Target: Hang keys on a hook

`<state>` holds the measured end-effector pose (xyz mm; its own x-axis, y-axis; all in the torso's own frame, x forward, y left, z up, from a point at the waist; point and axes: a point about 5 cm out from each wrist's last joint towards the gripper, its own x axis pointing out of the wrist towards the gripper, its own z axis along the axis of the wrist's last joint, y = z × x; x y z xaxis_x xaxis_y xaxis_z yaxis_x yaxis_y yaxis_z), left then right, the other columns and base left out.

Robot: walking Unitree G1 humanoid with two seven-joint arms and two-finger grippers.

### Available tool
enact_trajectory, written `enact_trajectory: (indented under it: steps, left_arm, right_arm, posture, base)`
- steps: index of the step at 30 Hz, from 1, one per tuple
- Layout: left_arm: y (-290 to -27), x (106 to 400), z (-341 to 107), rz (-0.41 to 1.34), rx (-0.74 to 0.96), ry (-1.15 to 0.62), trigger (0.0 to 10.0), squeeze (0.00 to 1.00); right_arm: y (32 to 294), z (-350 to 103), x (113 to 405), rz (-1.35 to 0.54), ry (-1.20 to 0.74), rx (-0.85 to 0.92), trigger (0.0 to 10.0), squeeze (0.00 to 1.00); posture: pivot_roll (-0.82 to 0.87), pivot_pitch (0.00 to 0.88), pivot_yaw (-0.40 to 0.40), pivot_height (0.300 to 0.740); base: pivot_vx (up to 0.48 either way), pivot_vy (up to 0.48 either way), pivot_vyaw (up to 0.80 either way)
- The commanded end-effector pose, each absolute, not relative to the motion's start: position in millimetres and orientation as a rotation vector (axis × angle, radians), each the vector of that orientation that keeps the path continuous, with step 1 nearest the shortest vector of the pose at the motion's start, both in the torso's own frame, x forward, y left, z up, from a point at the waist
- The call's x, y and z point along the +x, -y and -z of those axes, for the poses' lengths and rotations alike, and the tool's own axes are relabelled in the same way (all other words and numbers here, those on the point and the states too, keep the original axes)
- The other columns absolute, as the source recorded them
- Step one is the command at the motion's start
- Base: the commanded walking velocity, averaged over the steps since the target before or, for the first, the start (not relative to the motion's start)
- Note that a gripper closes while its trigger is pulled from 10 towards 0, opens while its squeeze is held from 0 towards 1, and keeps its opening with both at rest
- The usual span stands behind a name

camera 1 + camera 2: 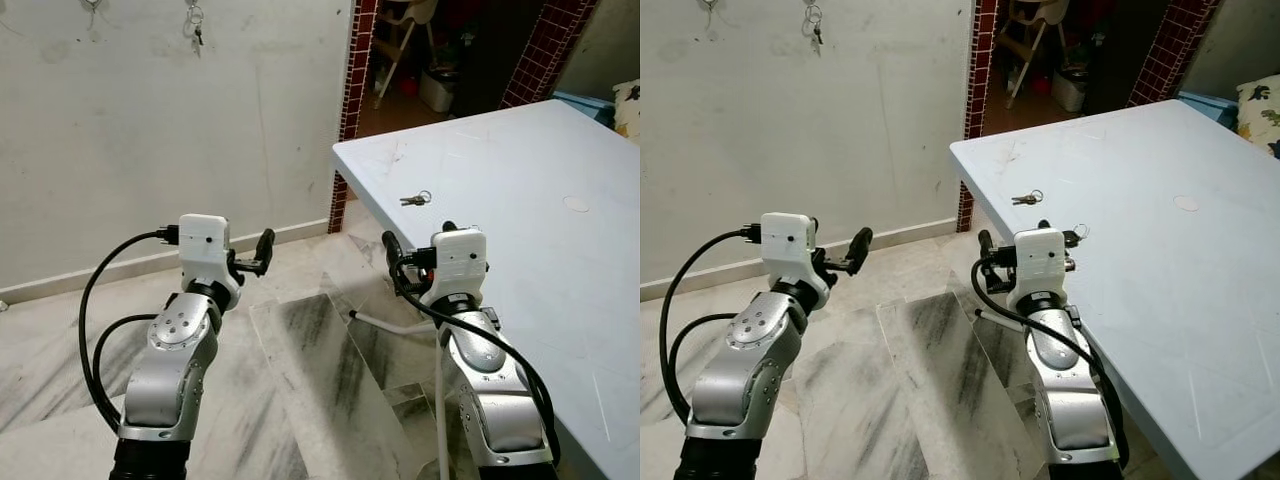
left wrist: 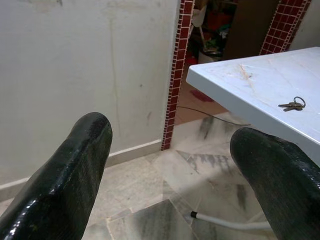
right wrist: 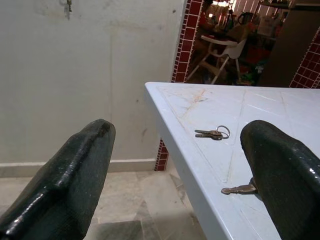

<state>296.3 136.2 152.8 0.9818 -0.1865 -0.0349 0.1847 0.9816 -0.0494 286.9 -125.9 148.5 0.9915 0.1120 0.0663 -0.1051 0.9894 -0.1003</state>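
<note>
Reaching for the keys [image 3: 212, 133], both pincers wide open and empty.

They are lying ahead of my right pincer [image 3: 175, 175]; I am risking nudging the nearer key [image 3: 240, 189] off the table [image 1: 520, 170].

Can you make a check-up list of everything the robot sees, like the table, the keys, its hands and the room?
Surface: pale blue table, scuffed near its corner.
Job's things: key set on a ring lying on the table; second key set nearer the table edge, beside the right gripper; keys already hanging on the wall.
Clutter: round mark on the table.
Grippers: left gripper open, empty, above the floor; right gripper open, empty, at the table edge.
Cables: black cables on both arms. Table leg: white, on the floor.
Surroundings: white wall, red tiled pillar, marble floor, high chair beyond.
</note>
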Motion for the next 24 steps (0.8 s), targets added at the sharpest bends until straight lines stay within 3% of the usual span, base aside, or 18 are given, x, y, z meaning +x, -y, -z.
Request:
enact_trajectory:
  steps: [1, 24]
  left_arm:
    - [-133.8, 295.0, -154.0, 0.208, -0.052, -0.038, 10.0, 0.00]
    - [-131.9, 295.5, -154.0, 0.224, -0.056, -0.041, 10.0, 0.00]
  right_arm:
    - [127.6, -151.6, 287.8, -0.105, 0.081, -0.100, 10.0, 0.00]
    - [126.6, -151.8, 289.1, -0.112, 0.084, -0.098, 10.0, 0.00]
  posture:
    - [0.17, 0.025, -0.057, 0.740]
    - [0.17, 0.014, -0.057, 0.740]
  base:
    - [0.322, 0.000, 0.00]
    - [0.315, 0.000, 0.00]
